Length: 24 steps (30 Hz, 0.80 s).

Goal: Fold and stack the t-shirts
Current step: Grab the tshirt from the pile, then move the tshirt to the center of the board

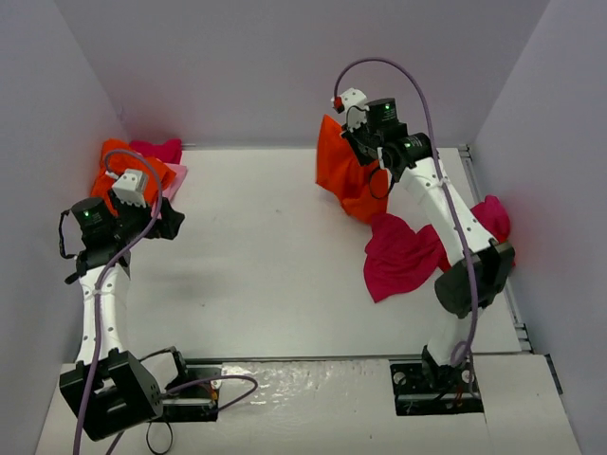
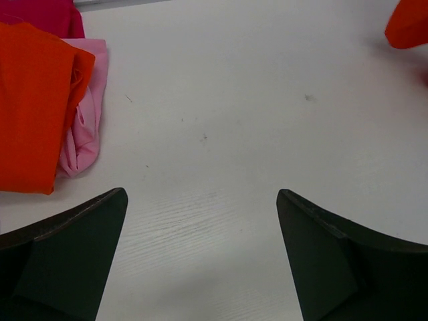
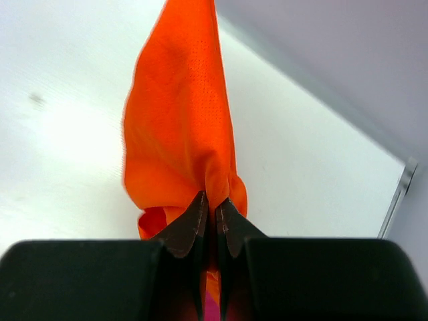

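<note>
Right tool (image 3: pixel 215 204) around orange t-shirt (image 3: pixel 177 120)

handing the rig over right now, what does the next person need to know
Left gripper: open and empty, over bare table beside the pile.
Right gripper: shut on a loose orange shirt that hangs from it near the far wall.
Done: the pile in the far left corner has a folded orange shirt on a pale pink shirt, with a magenta one behind.
Left to do: fold and stack the held shirt, then the crumpled magenta and red-orange shirts lying by the right arm.
</note>
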Motion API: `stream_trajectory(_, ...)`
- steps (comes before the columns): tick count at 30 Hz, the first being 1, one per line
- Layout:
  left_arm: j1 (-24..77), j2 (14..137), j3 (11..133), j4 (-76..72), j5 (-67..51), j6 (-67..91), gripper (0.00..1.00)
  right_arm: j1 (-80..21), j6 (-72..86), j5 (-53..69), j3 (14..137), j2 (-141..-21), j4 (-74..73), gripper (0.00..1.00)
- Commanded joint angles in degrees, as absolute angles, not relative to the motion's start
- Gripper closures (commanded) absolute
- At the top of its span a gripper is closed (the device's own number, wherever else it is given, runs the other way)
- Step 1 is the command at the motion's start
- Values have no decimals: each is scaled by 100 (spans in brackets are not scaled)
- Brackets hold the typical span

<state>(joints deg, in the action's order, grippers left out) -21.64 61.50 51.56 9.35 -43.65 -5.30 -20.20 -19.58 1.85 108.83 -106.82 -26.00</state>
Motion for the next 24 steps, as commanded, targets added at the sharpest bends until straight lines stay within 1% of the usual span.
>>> stream_trajectory(1,-1986,6180,5218,528,-4378,-506,7,-2308,-2116,859,10828,-9768,-2622,100)
stream_trajectory(3,-1840,6237,5261,576,-4262,-558,7,-2482,-2217,1447,10764,-9610,-2798,100)
stream_trajectory(5,-1670,6299,5331,630,-4092,-627,7,-2629,-2402,2435,10640,-9464,-3152,100)
stream_trajectory(6,-1565,6327,5370,668,-4007,-658,7,-2682,-2474,2733,10510,-9381,-3233,100)
stream_trajectory(12,-1205,6398,5467,914,-3867,-870,7,-2873,-2759,3181,9610,-9054,-3453,100)
stream_trajectory(14,-1189,6391,5421,922,-3852,-915,7,-2927,-2850,3174,9266,-9007,-3492,91)
stream_trajectory(15,-1183,6390,5396,927,-3842,-938,7,-2954,-2902,3169,9115,-9004,-3528,83)
stream_trajectory(16,-1178,6390,5368,932,-3831,-959,7,-2982,-2960,3164,8979,-9011,-3577,71)
stream_trajectory(17,-1178,6390,5341,932,-3818,-980,7,-3023,-3054,3164,8911,-9038,-3691,47)
stream_trajectory(18,-1178,6390,5335,925,-3814,-984,7,-3032,-3116,3157,8848,-9071,-3791,42)
stream_trajectory(19,-1174,6386,5308,909,-3808,-991,7,-3083,-3152,3064,8790,-9143,-3898,31)
stream_trajectory(20,-1170,6382,5273,892,-3799,-1000,7,-3149,-3183,2945,8732,-9227,-4009,16)
stream_trajectory(22,-1152,6389,5239,879,-3805,-1010,7,-3240,-3157,2624,8610,-9305,-4059,3)
stream_trajectory(24,-1127,6398,5238,903,-3789,-1044,7,-3243,-3172,2393,8492,-9235,-4053,0)
